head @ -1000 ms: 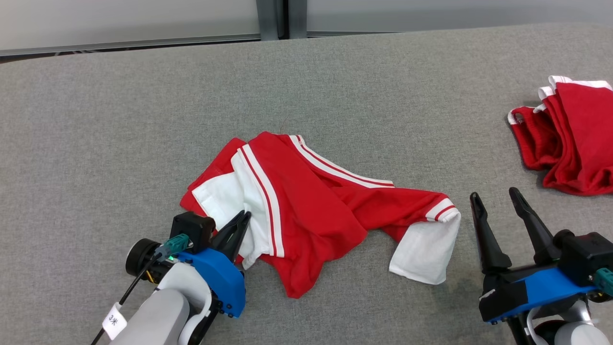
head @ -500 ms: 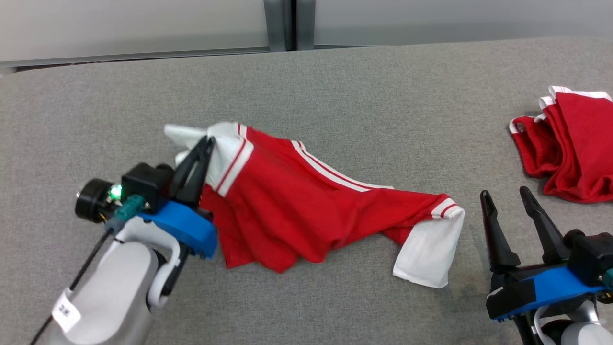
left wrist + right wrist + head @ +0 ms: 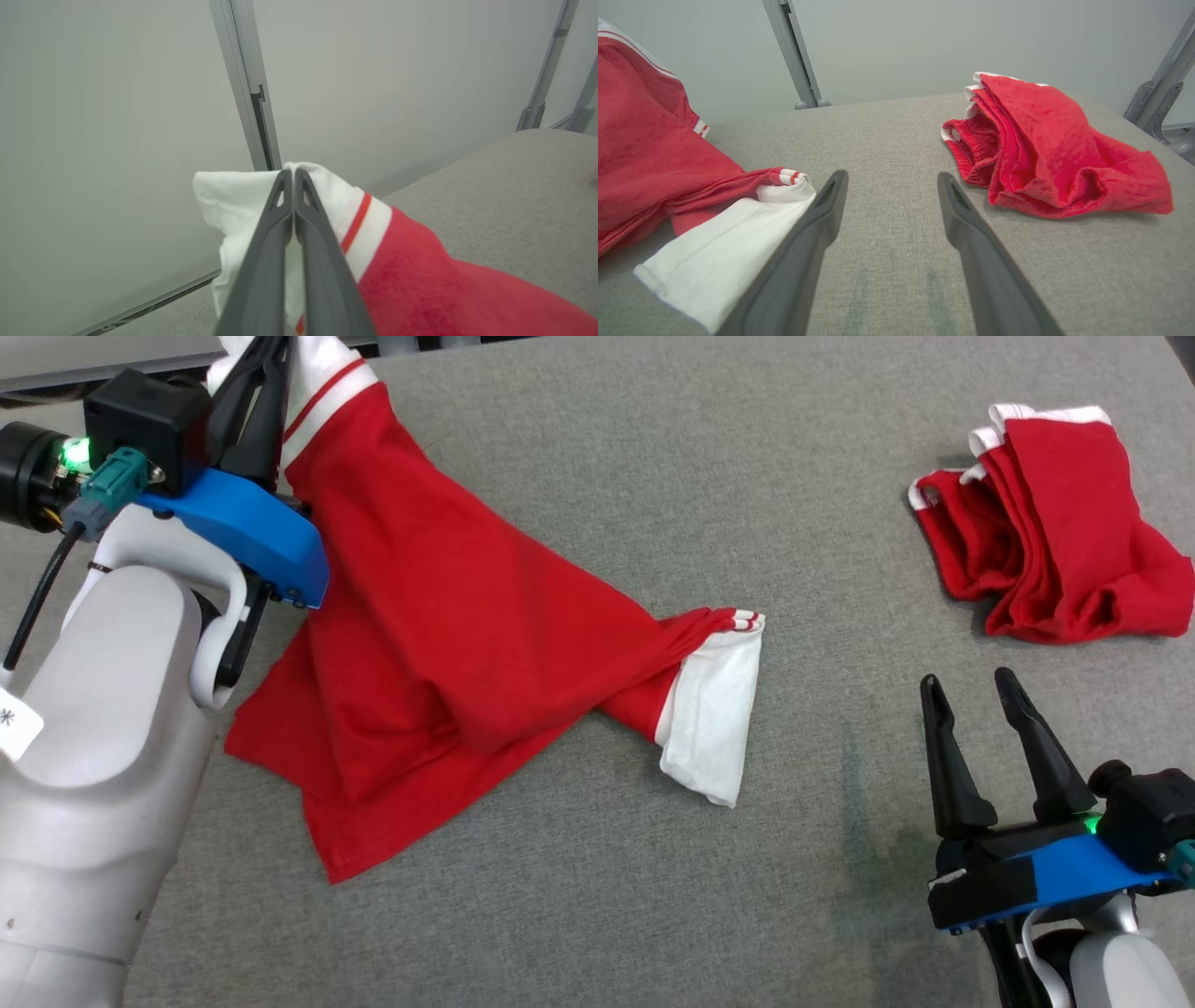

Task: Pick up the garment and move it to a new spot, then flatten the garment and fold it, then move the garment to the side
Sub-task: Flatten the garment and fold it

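Looking down from the head camera, you see the garment (image 3: 448, 616), red with white trim, drawn out on a diagonal. Its long axis runs from the far left corner of that view toward the near middle. The far-left end points up and away from you, raised off the bench (image 3: 653, 476). The opposite end tapers to a white cuff (image 3: 709, 728) that lies flat on the grey cloth surface and points toward the near right. Between the two, the red body hangs in loose folds, and one red hem corner (image 3: 329, 868) rests on the bench at the near left.

Your left end effector (image 3: 293, 172) has its two dark fingers pressed together, clamped on the garment's white-banded edge. In the left wrist view, white fabric bunches on both sides of the fingers, with a thin red stripe just to their right. A pale wall panel and a grey metal post (image 3: 247, 84) stand behind.

Your right end effector (image 3: 966, 679) sits over bare bench at the near right, its fingers spread apart and gripping nothing. In the right wrist view, the white cuff lies close beside its left finger; whether they touch you cannot tell.

A second red garment (image 3: 1046, 532), bunched in a folded heap with white trim at its far edge, lies on the far right of the bench, well apart from the held one.
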You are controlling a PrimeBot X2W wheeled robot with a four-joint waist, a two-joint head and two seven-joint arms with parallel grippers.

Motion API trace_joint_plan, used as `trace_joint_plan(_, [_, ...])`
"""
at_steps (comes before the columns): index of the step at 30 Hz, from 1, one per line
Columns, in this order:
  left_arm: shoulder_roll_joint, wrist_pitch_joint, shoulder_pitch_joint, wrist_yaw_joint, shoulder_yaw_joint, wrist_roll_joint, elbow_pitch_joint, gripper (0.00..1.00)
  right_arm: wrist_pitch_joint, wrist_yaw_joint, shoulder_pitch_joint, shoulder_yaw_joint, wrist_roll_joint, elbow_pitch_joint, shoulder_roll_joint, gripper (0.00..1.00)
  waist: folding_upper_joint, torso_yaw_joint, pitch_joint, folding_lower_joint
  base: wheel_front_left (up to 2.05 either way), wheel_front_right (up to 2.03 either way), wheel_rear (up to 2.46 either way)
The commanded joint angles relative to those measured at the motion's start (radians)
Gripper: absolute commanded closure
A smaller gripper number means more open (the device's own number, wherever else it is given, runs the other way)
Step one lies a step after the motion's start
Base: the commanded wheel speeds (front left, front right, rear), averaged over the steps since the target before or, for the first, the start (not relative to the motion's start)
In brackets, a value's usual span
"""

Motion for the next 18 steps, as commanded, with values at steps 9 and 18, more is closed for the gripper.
trace_joint_plan(9, [-0.077, -0.100, -0.054, -0.050, -0.020, -0.057, 0.253, 0.00, -0.054, 0.000, -0.046, 0.004, 0.007, 0.057, 0.000, 0.00, -0.0002, -0.013, 0.034, -0.0001, 0.00, 0.00, 0.00])
trace_joint_plan(18, [-0.108, -0.152, 0.126, 0.007, 0.070, -0.071, 0.101, 0.00, -0.031, 0.000, -0.032, -0.023, -0.033, 0.046, 0.000, 0.00, -0.0002, 0.072, -0.041, -0.0001, 0.00, 0.00, 0.00])
